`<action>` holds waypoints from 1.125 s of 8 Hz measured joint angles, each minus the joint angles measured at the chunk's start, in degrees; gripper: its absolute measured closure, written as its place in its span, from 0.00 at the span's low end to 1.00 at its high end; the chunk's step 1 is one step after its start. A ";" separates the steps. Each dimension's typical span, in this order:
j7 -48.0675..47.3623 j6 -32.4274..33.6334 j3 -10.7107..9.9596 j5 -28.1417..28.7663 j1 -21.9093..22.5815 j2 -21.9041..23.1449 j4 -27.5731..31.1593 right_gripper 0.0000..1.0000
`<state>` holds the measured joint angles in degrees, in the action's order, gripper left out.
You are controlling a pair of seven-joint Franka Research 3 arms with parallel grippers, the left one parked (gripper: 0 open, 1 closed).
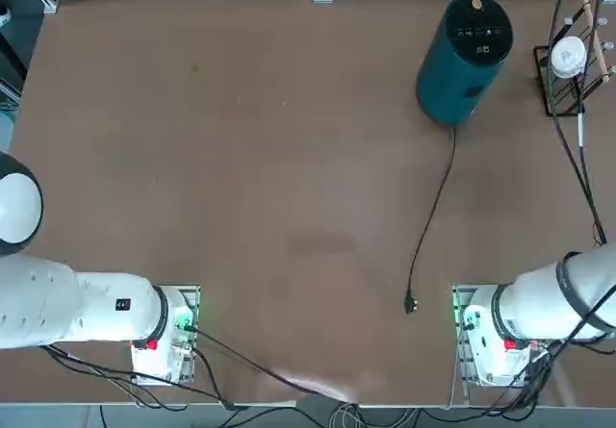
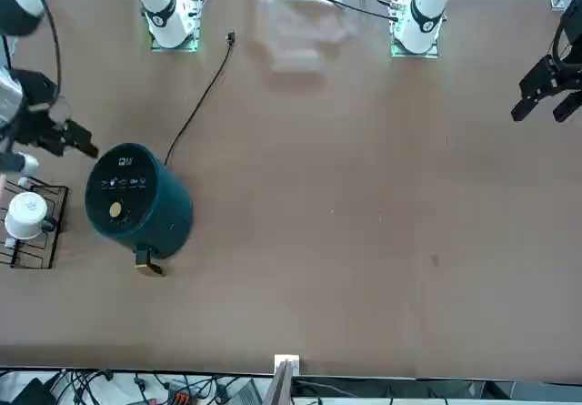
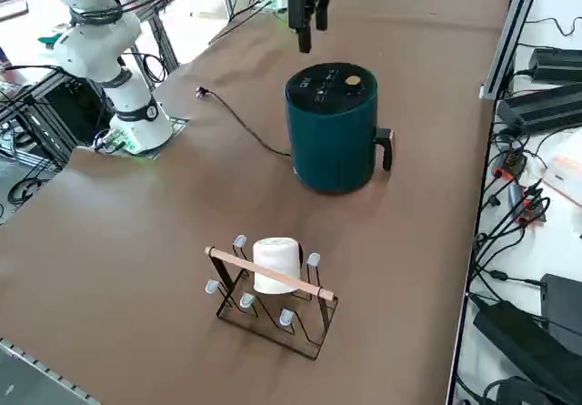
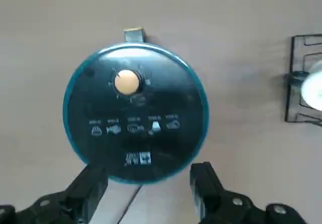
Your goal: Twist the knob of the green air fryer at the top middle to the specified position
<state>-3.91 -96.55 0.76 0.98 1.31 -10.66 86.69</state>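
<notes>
Open right hand (image 4: 146,183) above green air fryer (image 4: 136,113), knob (image 4: 127,82) seemingly untouched

Green air fryer (image 3: 333,141) glossy plastic; table (image 1: 241,178) matt brown.

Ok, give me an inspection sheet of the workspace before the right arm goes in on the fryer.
Surface: brown table, mostly bare.
Job's things: green air fryer upright; knob on its top panel, untouched.
Clutter: wire rack holding a white item, beside the fryer.
Grippers: right gripper open, empty, hovering over the fryer's panel edge.
Cables: power cord trails across the table, plug loose.
Surroundings: cables and power bricks past the table edge.
</notes>
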 joint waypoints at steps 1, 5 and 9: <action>0.00 -2.91 0.01 0.00 0.80 -2.21 0.02 0.00; 0.00 -11.48 -0.04 -0.03 1.70 -9.52 -0.01 0.00; -0.02 -13.18 -0.03 -0.10 2.07 -11.40 -0.29 0.03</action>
<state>-3.94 -109.73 0.73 0.88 3.38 -22.06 86.39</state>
